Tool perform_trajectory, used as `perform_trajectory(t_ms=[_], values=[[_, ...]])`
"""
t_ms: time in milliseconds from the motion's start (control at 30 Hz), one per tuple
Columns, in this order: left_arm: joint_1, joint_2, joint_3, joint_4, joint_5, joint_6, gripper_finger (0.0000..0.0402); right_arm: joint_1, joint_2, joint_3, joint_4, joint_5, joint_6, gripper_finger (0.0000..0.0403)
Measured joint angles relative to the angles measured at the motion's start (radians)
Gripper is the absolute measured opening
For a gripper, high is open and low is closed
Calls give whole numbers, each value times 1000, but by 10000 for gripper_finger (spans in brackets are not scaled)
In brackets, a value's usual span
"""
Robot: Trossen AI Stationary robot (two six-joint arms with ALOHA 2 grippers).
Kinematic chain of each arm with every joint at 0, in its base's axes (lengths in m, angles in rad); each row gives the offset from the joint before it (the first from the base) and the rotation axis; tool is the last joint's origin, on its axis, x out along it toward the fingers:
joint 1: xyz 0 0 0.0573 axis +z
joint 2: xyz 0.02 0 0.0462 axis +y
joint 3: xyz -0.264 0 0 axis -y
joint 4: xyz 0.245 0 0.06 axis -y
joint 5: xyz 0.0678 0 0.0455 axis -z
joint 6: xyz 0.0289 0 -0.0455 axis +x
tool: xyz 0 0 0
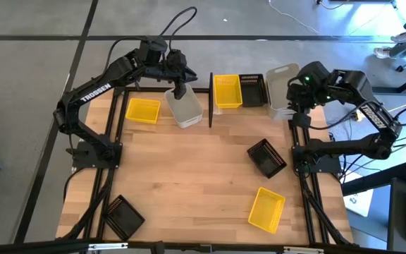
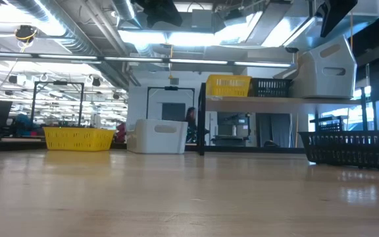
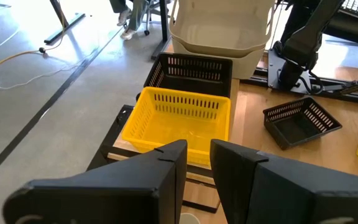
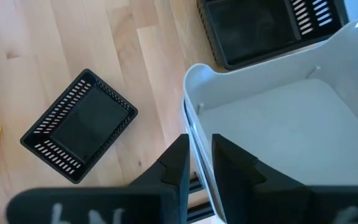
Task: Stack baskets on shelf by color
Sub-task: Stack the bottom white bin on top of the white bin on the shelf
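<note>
High view: the shelf [image 1: 249,106] runs along the upper centre of the frame, carrying a yellow basket [image 1: 227,91], a black basket [image 1: 251,89] and stacked whitish baskets [image 1: 280,88]. The left gripper [image 1: 180,90] is open above another whitish basket [image 1: 185,109] left of the shelf's post. The right gripper [image 1: 292,94] is part open at the wall of the whitish stack. A second yellow basket [image 1: 143,110] lies at upper left; a second black basket [image 1: 267,156] sits right of centre.

Low view: the shelf board [image 2: 255,99] stands at right centre, baskets on top.

Left wrist view: the fingers [image 3: 166,168] stand slightly apart at the lower centre.

Right wrist view: the fingers [image 4: 178,163] stand slightly apart at the whitish basket's wall [image 4: 197,134] at centre.
</note>
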Motion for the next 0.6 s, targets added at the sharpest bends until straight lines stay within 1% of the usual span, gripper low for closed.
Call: perform_trajectory(t_ms=[200, 433, 600], values=[[0, 0, 0, 0, 0, 8, 63, 0, -28, -10, 4, -9, 18, 67], [0, 0, 0, 0, 0, 8, 63, -1, -75, -144, 10, -18, 18, 67], [0, 0, 0, 0, 0, 7, 63, -1, -69, -137, 46, -18, 10, 67]])
